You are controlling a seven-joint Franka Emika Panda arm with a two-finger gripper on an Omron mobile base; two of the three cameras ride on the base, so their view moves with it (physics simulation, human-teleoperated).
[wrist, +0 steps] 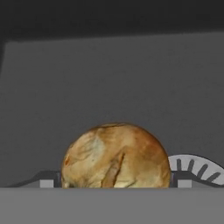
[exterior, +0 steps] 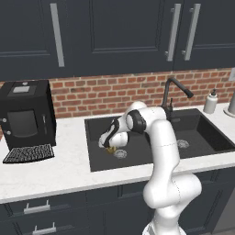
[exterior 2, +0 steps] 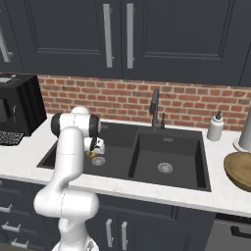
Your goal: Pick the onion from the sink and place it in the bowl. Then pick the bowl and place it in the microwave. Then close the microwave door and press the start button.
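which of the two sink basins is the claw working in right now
The left basin of the black sink, on the coffee machine's side. The claw hangs low there, around the onion beside that basin's drain ring. The right basin has just its drain.

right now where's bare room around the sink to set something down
Free: the white counter between the coffee machine and the sink, and the right basin around its drain. Crowded: the left basin, where the gripper straddles the onion beside the drain ring.

White counter [exterior: 59, 170] — coffee machine [exterior: 26, 114], soap bottle [exterior: 210, 102].
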